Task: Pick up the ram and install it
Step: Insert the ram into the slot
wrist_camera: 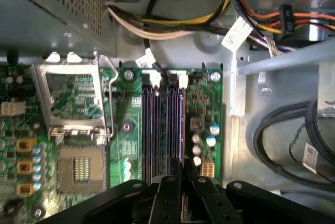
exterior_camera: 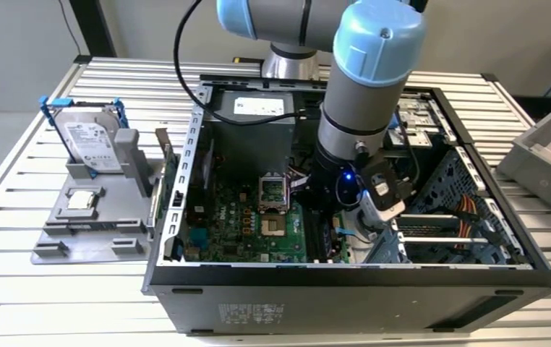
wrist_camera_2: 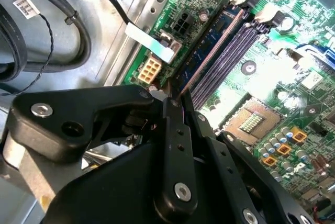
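So the pincer (wrist_camera_2: 175, 98) is down inside the open PC case (exterior_camera: 353, 275), fingers pressed nearly together and pinching the ram (wrist_camera_2: 209, 51) by its near end. The stick sits edge-on in the outermost memory slot on the motherboard (wrist_camera: 204, 98), next to the purple slots (wrist_camera: 152, 130) and near the open CPU socket (wrist_camera: 78, 169).

Tight quarters inside the computer case (exterior_camera: 353, 278): the gripper (wrist_camera: 182, 179) sits over the memory slots (wrist_camera: 163, 124), hemmed by the CPU socket bracket (wrist_camera: 70, 101) and black cables (wrist_camera_2: 42, 30) alongside.
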`<state>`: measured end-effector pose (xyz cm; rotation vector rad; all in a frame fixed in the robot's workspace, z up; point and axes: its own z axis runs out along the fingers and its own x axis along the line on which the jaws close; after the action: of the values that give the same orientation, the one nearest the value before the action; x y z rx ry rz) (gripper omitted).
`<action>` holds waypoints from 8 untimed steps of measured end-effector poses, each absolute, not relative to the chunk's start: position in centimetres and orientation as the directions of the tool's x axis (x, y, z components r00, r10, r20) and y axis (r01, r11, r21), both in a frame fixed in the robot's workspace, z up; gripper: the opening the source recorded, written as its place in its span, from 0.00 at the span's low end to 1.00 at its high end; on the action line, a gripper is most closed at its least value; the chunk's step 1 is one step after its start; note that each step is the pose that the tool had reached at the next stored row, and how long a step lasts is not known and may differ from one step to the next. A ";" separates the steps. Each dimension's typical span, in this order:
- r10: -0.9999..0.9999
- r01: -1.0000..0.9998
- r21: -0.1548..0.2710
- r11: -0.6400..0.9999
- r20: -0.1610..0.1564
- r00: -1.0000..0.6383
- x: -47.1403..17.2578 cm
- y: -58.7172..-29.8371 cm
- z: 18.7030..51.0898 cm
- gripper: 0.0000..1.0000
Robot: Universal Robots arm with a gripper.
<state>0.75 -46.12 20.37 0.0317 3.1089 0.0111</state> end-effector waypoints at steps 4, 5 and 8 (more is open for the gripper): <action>0.021 0.020 0.006 1.000 -0.030 -0.999 0.8 -46.1 21.9 1.00; 0.021 0.021 0.006 1.000 -0.029 -0.999 0.8 -46.2 22.4 1.00; 0.021 0.020 0.006 1.000 -0.029 -0.999 0.8 -46.2 23.7 1.00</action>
<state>0.76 -46.15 23.74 0.0318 3.1120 0.0087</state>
